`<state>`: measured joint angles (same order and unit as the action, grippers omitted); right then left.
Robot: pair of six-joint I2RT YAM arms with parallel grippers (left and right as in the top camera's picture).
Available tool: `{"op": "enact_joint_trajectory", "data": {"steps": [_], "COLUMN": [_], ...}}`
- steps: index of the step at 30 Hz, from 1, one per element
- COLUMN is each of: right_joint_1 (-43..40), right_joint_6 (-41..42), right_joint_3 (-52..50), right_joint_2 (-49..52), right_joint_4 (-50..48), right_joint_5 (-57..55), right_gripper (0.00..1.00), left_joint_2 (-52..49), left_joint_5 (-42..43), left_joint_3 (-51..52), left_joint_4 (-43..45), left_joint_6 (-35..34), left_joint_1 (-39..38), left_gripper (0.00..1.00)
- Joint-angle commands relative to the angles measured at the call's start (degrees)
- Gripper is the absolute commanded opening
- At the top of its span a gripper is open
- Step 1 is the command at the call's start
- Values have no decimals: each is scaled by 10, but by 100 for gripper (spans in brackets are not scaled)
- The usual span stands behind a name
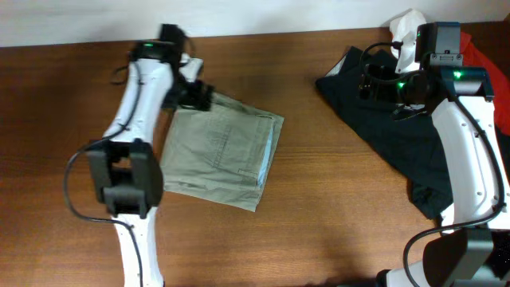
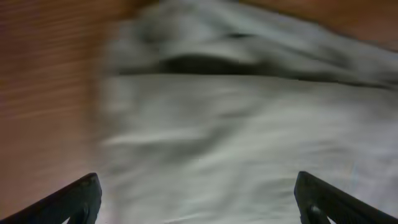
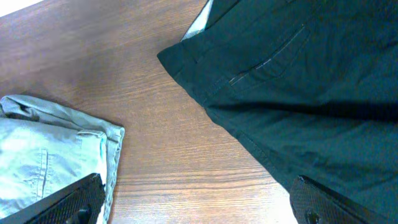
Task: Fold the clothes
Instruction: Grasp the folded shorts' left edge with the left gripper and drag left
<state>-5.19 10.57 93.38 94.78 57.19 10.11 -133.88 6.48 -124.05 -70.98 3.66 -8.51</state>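
A folded pale green garment [image 1: 219, 151] lies on the wooden table at centre left. My left gripper [image 1: 195, 94] hovers over its top left corner, open and empty; the left wrist view shows the blurred green cloth [image 2: 249, 124] filling the space between the fingers. A dark garment [image 1: 390, 119] lies spread and unfolded at the right. My right gripper [image 1: 374, 80] is above its upper part, open and empty. The right wrist view shows the dark garment [image 3: 298, 81] and the edge of the green one [image 3: 50, 149].
A red cloth [image 1: 486, 64] lies at the far right back corner behind the right arm. Bare wooden table [image 1: 319, 207] runs between the two garments and along the front.
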Motion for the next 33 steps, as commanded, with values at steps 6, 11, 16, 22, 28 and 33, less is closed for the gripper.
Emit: {"op": "enact_joint_trajectory", "data": {"steps": [6,11,16,22,28,33], "right_joint_1": [3,3,3,3,3,3], "right_joint_6": [0,0,0,-1,0,0], "right_joint_3": [2,2,2,2,2,2], "right_joint_2": [-5,-5,-5,-5,-5,-5], "right_joint_4": [0,0,0,0,0,0], "right_joint_5": [-3,-3,-3,-3,-3,-3], "right_gripper": [99,99,99,99,99,99], "left_joint_2": [-3,-3,-4,-4,-4,-4], "left_joint_5": [198,257,254,257,252,245], "left_joint_3": [63,190,248,248,248,248], "left_joint_4": [-20,35,63,85,186,264], "left_joint_6": [123,160,162,144,19,-82], "left_joint_1": [192,170,148,141,147,184], "left_gripper": [99,99,72,27,1,1]}}
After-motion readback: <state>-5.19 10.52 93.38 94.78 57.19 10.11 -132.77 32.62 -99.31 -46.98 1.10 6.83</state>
